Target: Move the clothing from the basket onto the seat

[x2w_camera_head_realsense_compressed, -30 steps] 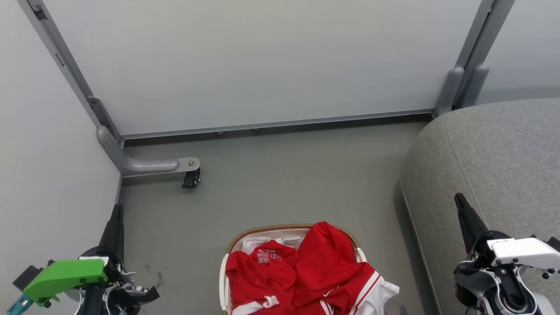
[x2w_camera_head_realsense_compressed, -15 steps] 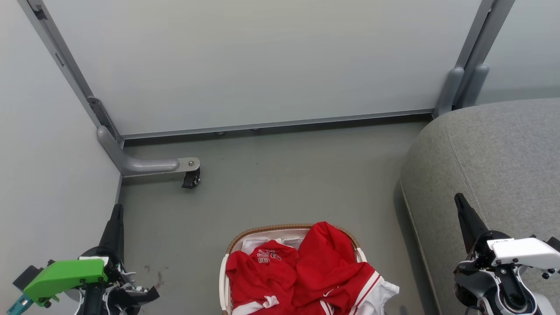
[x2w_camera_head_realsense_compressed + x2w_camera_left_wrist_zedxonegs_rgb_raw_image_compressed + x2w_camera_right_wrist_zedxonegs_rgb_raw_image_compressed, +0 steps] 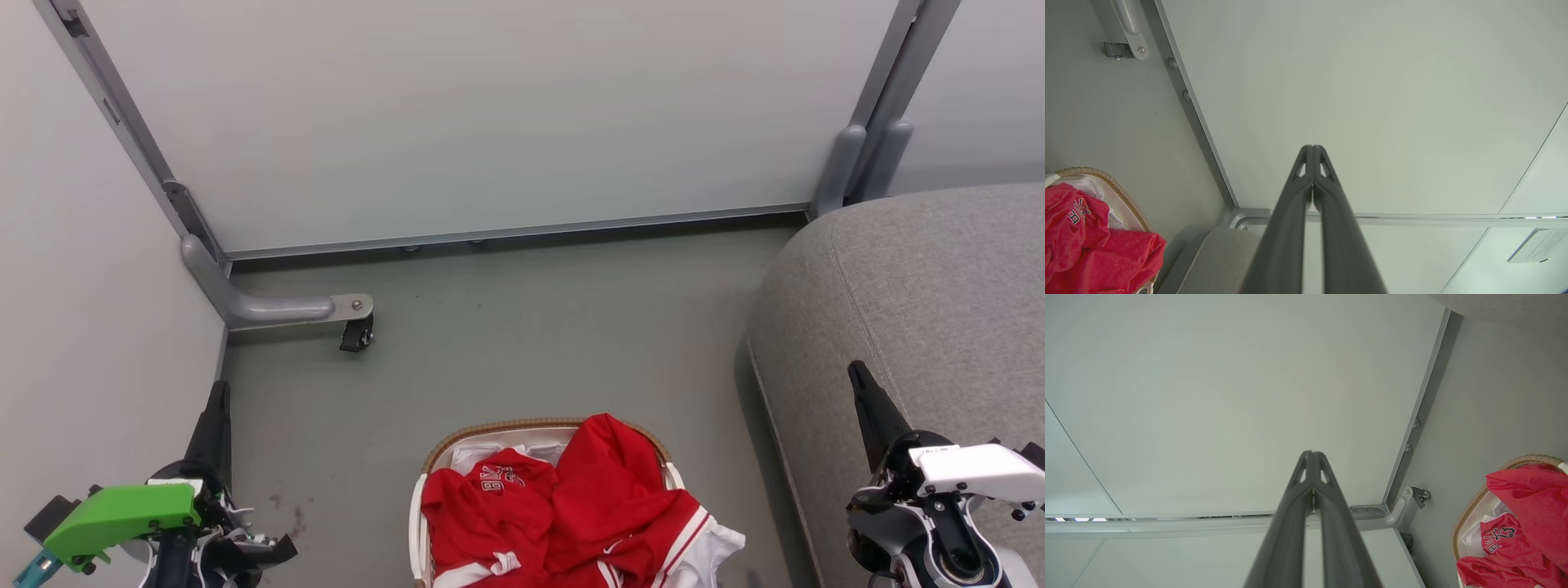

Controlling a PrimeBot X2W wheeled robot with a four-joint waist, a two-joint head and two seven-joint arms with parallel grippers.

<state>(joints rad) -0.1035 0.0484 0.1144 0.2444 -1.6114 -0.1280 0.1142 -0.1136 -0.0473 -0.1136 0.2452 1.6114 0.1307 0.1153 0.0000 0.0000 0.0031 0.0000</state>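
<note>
- The left tool (image 3: 217,392) sits at the lower left of the head view, its fingers pressed together and holding nothing.
- The red clothing (image 3: 563,506) lies heaped in the basket (image 3: 490,429) at bottom centre, a white-trimmed edge spilling over the right rim.
- The grey seat (image 3: 922,286) takes up the right side.
- The right tool (image 3: 857,372), at lower right over the seat, is likewise pinched together and empty.

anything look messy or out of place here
The clothing is heaped untidily and spills over the right rim of the basket. A small dark stain marks the floor near the left gripper.
</note>
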